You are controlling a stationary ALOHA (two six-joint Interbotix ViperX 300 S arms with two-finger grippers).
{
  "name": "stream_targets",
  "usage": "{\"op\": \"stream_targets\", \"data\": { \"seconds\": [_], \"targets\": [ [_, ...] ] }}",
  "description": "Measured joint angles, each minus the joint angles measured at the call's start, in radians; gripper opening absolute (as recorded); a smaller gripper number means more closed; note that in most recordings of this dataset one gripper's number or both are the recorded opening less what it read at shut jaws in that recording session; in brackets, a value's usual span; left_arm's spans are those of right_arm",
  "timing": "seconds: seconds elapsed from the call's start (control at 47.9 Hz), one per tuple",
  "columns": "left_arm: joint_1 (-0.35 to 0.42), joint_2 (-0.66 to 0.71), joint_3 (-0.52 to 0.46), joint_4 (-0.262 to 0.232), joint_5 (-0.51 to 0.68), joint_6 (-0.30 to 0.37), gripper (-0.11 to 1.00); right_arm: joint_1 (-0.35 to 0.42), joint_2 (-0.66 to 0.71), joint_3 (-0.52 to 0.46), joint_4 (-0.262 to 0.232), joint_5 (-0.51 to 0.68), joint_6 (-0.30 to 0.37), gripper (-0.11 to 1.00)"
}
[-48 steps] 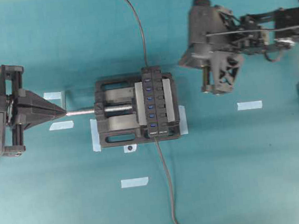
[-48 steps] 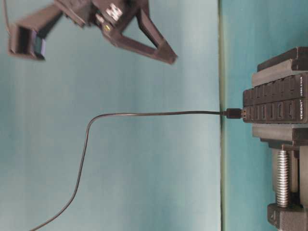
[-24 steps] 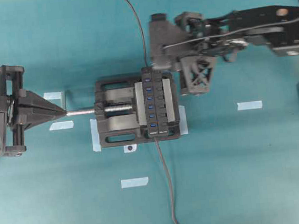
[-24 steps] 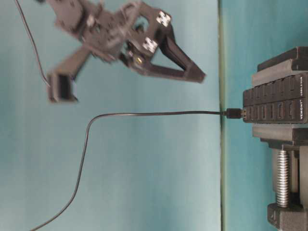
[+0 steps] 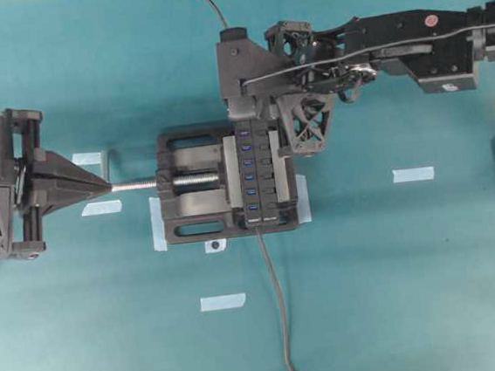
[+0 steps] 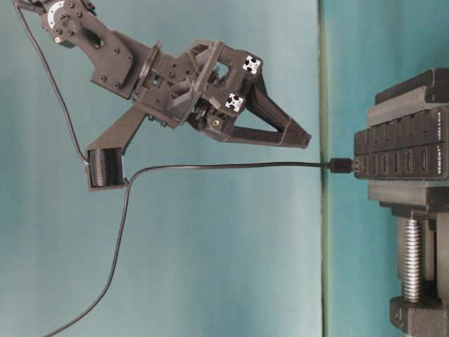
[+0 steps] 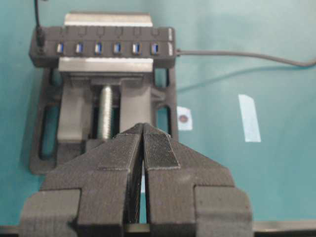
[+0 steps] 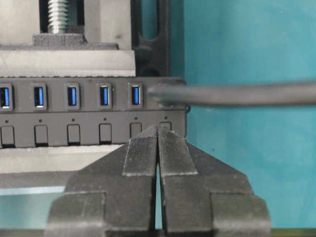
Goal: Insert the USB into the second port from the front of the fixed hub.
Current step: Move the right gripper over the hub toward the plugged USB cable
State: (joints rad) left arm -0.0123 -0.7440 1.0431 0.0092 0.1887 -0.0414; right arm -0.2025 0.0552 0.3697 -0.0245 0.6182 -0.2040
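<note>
White lettering reading "VEMONT" runs along the end of the hub (image 6: 403, 151) at the right edge of the table-level view; smaller print beside it is too small to read. The hub is a long narrow black bar with a row of blue ports and a row of black buttons, clamped in a black vise (image 5: 196, 184) at the centre of the overhead view, on a teal table (image 5: 398, 294).

The USB (image 6: 342, 166), a small black plug ending a thin black cable, sits in the port at the hub's upper end in the overhead view. In the right wrist view its thick blurred cable crosses the frame just right of the last empty blue port (image 8: 136, 95). A second, dark-grey cable (image 5: 277, 305) leaves the hub's lower end and runs to the bottom of the frame.

The right gripper (image 8: 158, 129) reaches in from the upper right of the overhead view to the hub's upper end. Its fingers are pressed together with nothing between them, tips over the button row. The left gripper (image 7: 143, 126), at the left edge of the overhead view, has its fingers closed on nothing, tips at the end of the vise's silver screw (image 5: 138, 185); whether they touch it is unclear.

Pale blue tape strips (image 5: 413, 174) lie scattered on the table, and a small round dark marker (image 5: 215, 244) sits just below the vise.
</note>
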Motion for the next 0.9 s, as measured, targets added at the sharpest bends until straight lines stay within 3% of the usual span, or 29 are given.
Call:
{"op": "stream_targets", "data": {
  "seconds": [0.626, 0.897],
  "targets": [
    [0.000, 0.002, 0.000, -0.002, 0.000, 0.000, 0.00, -0.002, 0.018, -0.002, 0.000, -0.008, 0.000, -0.01],
    [0.000, 0.002, 0.000, 0.000, 0.002, 0.000, 0.00, -0.002, 0.018, -0.002, 0.000, -0.038, 0.000, 0.08]
  ]
}}
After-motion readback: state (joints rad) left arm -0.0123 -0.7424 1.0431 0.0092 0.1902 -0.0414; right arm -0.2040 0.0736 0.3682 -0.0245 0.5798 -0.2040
